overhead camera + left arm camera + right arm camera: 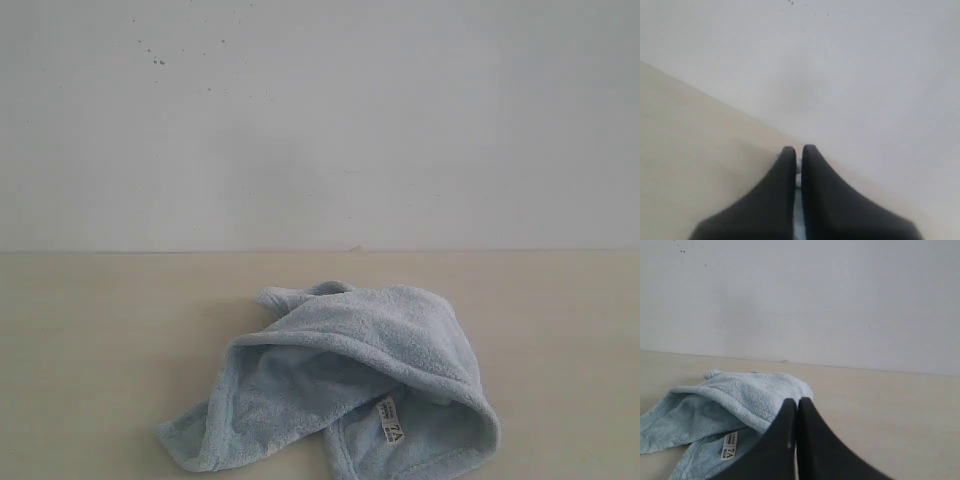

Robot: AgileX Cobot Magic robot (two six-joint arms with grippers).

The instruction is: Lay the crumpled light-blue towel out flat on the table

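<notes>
Since neither gripper holds any cloth, I judge the spreading not yet begun: the towel (340, 380) lies in a folded-over heap on the table (100, 350), white label (391, 420) showing on an inner layer. Right gripper (797, 402) has its jaws pressed together, empty, with the towel just ahead of the tips and off to one side, label nearest. Left gripper (798, 150) is likewise closed with only a hairline gap and nothing in it. Ahead of it is mostly bare table and wall (865, 75), plus a pale sliver past the tips that I can't confirm is towel. Neither arm shows in the exterior view. Risks as I see them: going in with jaws closed would just shove the heap around. Pinching on the thick rolled fold would catch two layers, so pulling apart drags the bundle instead of opening it. Both grippers taking the same hem would twist it, and coming down too low scrapes the tips on the table. Terry likely slips from a shallow grip, so a corner could drop mid-pull.
</notes>
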